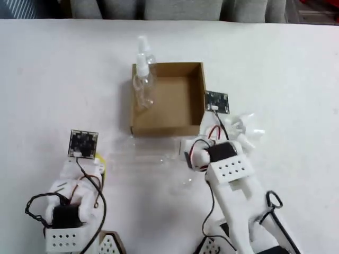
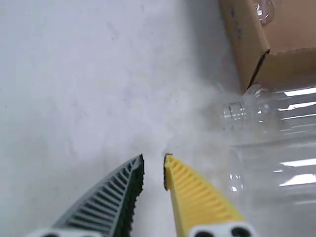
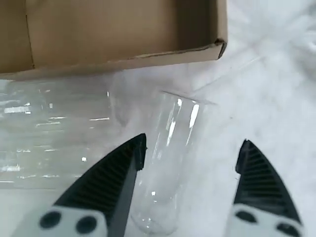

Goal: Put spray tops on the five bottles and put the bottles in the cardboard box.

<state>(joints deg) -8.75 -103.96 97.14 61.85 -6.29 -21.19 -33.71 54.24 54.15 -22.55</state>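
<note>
With our right gripper point(image 3: 193, 141) spread wide over a clear bottle point(image 3: 170, 163) lying on the table just before the cardboard box point(image 3: 123, 60), and our left gripper point(image 2: 153, 160) barely parted and empty, we judged the bottle light, slick and crushable, best pinched gently mid-body.

Clear bottles point(image 1: 139, 155) flat beside cardboard box point(image 1: 165, 128)

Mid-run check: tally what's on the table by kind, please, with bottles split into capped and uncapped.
Cardboard box: 1
Bottles with spray tops: 2
Bottles without tops, lying on the table: 3
Loose spray tops: a heap, too blurred to count
Total: 6, plus the heap
</note>
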